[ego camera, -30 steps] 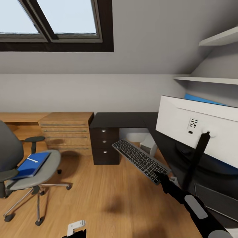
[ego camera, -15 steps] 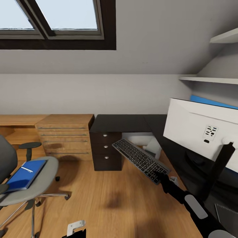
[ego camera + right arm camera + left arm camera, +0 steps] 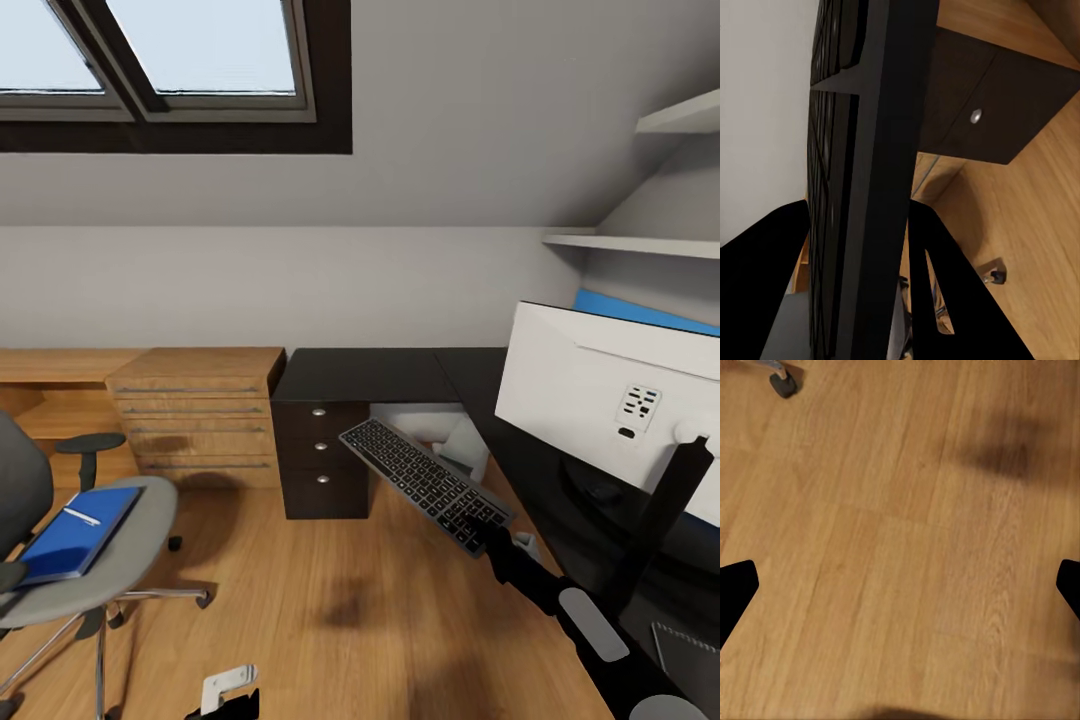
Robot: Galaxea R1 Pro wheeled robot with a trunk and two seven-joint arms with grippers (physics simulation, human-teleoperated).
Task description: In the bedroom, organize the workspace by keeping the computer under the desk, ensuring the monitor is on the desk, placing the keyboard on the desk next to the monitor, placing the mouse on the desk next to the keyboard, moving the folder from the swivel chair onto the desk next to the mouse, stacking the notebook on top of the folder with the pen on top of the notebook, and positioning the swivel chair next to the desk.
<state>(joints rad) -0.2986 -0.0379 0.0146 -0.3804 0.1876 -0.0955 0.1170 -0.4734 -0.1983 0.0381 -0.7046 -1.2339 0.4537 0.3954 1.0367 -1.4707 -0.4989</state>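
My right gripper (image 3: pixel 487 532) clamps the keyboard (image 3: pixel 425 482) by one end, carrying it toward the bench (image 3: pixel 400 370); left gripper (image 3: pixel 900 585) is apart.

The floor (image 3: pixel 330 600) is warm wood planking with visible grain and a soft sheen. The drawer chest (image 3: pixel 198 415) looks like light matt wood with thin metal pulls. The bench (image 3: pixel 365 372) has a smooth matt black top. The chair (image 3: pixel 95 560) has a grey cloth-like seat and shiny chrome legs. The monitor (image 3: pixel 600 390) back is smooth white plastic. The keyboard (image 3: pixel 425 480) has dark matt keys inside a silvery rim.
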